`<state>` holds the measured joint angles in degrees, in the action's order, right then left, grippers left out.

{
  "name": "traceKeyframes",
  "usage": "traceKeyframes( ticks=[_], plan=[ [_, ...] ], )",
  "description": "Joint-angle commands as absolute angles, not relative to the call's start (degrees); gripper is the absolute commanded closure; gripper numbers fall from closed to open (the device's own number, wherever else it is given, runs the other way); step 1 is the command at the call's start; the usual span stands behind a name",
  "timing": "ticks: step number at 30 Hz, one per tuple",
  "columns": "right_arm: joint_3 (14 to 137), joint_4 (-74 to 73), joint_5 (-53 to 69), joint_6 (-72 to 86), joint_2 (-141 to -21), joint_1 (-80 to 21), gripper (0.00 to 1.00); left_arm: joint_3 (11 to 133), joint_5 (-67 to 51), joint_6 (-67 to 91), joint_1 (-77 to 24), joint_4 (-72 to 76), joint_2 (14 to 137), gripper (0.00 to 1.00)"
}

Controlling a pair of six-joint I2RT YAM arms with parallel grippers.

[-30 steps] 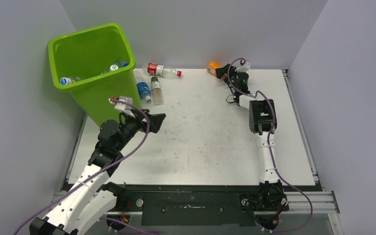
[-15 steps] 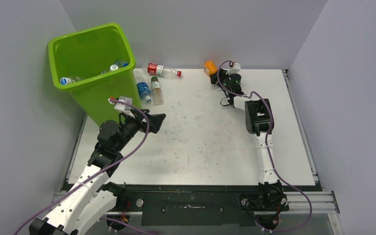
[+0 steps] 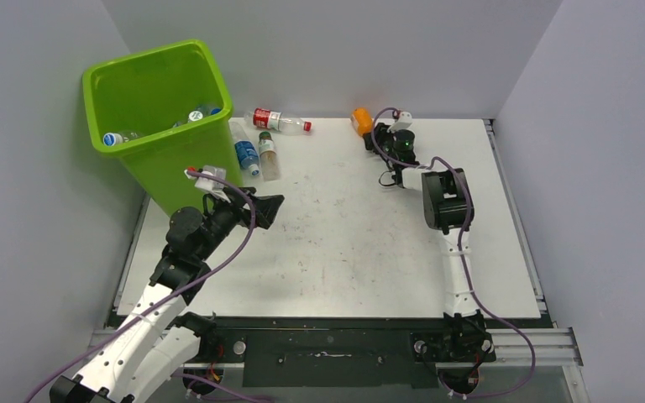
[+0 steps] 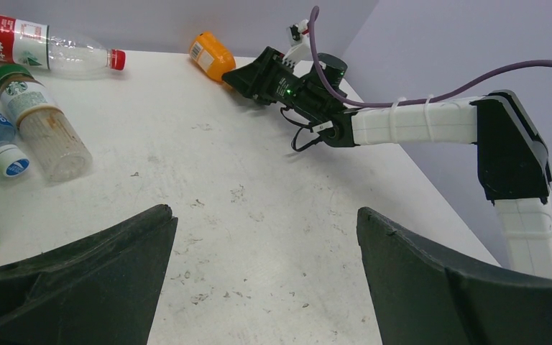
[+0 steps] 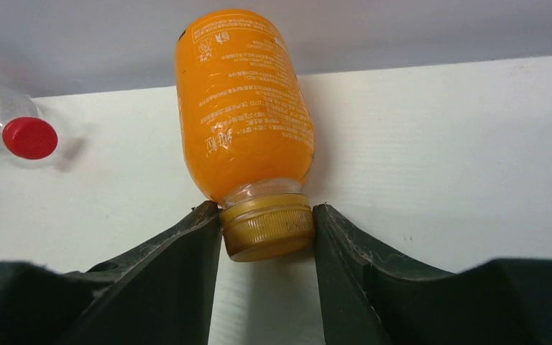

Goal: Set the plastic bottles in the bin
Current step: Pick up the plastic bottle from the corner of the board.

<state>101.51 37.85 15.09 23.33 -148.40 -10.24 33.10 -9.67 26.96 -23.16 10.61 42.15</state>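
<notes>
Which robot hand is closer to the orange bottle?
Right. The right gripper has its fingers on both sides of the cap of the orange bottle. The left gripper hangs open far away, beside the green bin.

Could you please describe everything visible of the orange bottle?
The orange bottle is small, plastic-looking, wrapped in an orange printed label, with a gold ribbed cap. It lies on its side on the white table near the back wall, cap toward the right gripper, whose fingers touch the cap on both sides.
</notes>
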Motion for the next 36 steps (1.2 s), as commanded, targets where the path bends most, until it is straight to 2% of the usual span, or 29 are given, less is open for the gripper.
traceKeyframes(
  ticks=[1,6,11,15,18,21,24,27,30,36],
  plan=[
    [96.69,40.58,17.06,24.13,-141.41,-10.74,0.94,32.96,-9.76,27.68,-23.12,13.82,40.77,0.04],
    [81.12,54.32,17.01,34.97,-129.48,-11.21,0.95,32.75,-7.21,27.89,-22.96,13.84,39.33,0.04],
    [65.94,57.35,15.90,44.06,-114.74,-14.66,0.95,32.19,-2.45,28.45,-23.07,14.37,38.78,0.04],
    [56.97,44.75,15.55,42.47,-99.47,-19.82,0.95,34.21,-3.07,25.80,-24.71,13.00,40.17,0.04],
    [53.00,32.63,15.65,39.13,-87.80,-22.98,0.95,40.27,-6.13,23.27,-26.71,10.09,42.80,0.04],
    [53.30,15.97,15.85,34.31,-76.91,-25.11,0.95,46.06,-6.41,17.19,-31.15,8.94,44.71,0.04],
    [56.11,-1.48,16.16,30.40,-67.79,-25.82,0.95,53.73,-6.84,2.52,-36.71,2.22,46.59,0.04],
    [61.29,-17.33,18.31,26.69,-62.30,-26.01,0.95,59.30,-11.16,-13.76,-38.75,-8.17,46.59,0.04],
    [65.36,-29.29,21.85,24.25,-59.09,-26.46,0.95,57.29,-16.77,-30.61,-42.38,-11.90,43.33,0.04],
    [69.38,-40.81,29.38,20.42,-55.13,-28.68,0.95,59.55,-7.84,-48.04,-52.34,-19.50,48.68,0.04]
  ],
)
